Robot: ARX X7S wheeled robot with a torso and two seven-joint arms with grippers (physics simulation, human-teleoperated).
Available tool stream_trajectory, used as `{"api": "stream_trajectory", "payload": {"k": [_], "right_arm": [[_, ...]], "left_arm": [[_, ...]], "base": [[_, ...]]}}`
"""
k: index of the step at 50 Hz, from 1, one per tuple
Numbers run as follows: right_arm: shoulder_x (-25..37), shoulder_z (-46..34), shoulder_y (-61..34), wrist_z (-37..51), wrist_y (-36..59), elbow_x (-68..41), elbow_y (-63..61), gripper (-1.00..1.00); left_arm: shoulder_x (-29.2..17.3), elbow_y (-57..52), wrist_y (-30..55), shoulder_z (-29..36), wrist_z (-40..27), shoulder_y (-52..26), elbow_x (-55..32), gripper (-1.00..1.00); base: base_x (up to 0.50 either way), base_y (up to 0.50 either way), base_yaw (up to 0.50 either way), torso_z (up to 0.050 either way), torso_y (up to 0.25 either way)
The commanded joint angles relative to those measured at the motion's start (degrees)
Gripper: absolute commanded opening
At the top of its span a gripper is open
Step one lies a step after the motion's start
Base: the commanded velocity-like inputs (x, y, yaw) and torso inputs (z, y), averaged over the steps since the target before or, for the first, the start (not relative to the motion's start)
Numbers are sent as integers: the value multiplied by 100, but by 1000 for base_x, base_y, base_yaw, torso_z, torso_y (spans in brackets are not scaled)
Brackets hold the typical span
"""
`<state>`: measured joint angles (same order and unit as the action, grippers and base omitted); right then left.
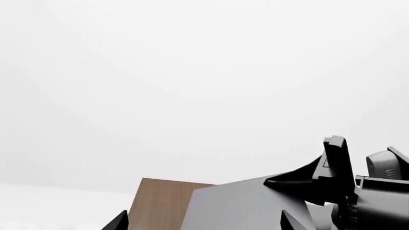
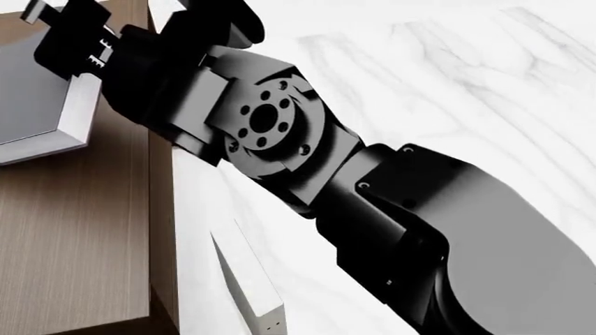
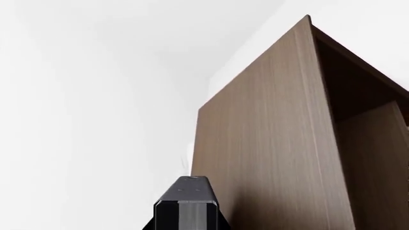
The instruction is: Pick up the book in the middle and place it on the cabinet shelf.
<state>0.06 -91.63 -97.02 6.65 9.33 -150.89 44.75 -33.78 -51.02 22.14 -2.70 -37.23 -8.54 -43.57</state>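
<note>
Black jointed right arm [image 2: 373, 202] — nearest. Right gripper [image 2: 75, 35] clamped on thick charcoal hardcover book with white page edges [image 2: 38, 98], over flat light-brown top of tall dark wood-grain cabinet [image 2: 75, 237]. Advice: lower flat, seat fully inboard, then let go. Left gripper [image 3: 187, 203] — open; book's far-left part cropped.

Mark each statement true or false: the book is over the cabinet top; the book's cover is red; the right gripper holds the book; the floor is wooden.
1. The book is over the cabinet top. True.
2. The book's cover is red. False: it is grey, with white page edges.
3. The right gripper holds the book. True: it is clamped on the book's edge.
4. The floor is wooden. False: it is white with grey veins, like marble.
</note>
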Motion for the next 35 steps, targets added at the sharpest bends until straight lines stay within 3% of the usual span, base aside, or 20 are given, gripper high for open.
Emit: {"api": "stream_trajectory", "payload": {"k": [1, 34, 35], "right_arm": [[-5, 13, 72, 35, 31, 61, 122, -100], [-5, 3, 207, 168, 44, 89, 297, -100], [-5, 0, 202, 144, 35, 110, 301, 100]], "left_arm": [[-10, 11, -19, 16, -10, 3, 3, 100], [-32, 40, -73, 86, -19, 18, 29, 100], [-31, 45, -78, 88, -17, 19, 36, 100]], "base": [[0, 0, 0, 0, 0], [0, 0, 0, 0, 0], [0, 0, 0, 0, 0]]}}
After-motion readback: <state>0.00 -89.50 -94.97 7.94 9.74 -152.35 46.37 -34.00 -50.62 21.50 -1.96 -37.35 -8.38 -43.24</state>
